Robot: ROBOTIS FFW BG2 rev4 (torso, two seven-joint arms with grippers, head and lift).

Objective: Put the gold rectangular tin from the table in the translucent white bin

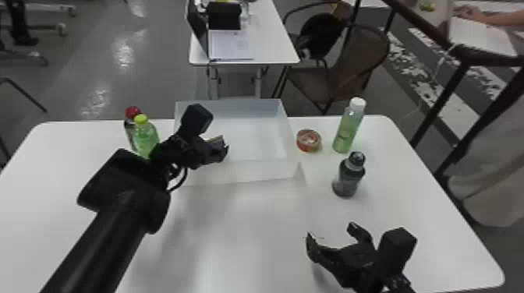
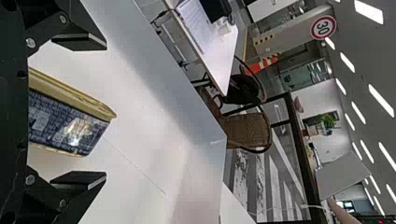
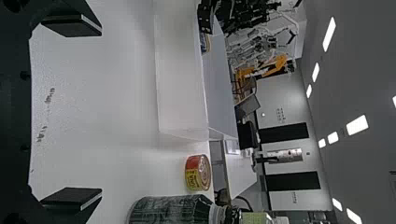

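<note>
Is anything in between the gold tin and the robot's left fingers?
Nothing that I can see. The gold tin shows between the open fingers of the left gripper, with just gaps beside it.

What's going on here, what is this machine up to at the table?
A robot is putting a gold tin into the see-through white bin. The tin sits between the open fingers of its left gripper at the bin, with a gap on either side, so it looks let go or nearly so; whether it rests on the bottom I can't tell. The right gripper is open and empty over the table.
</note>
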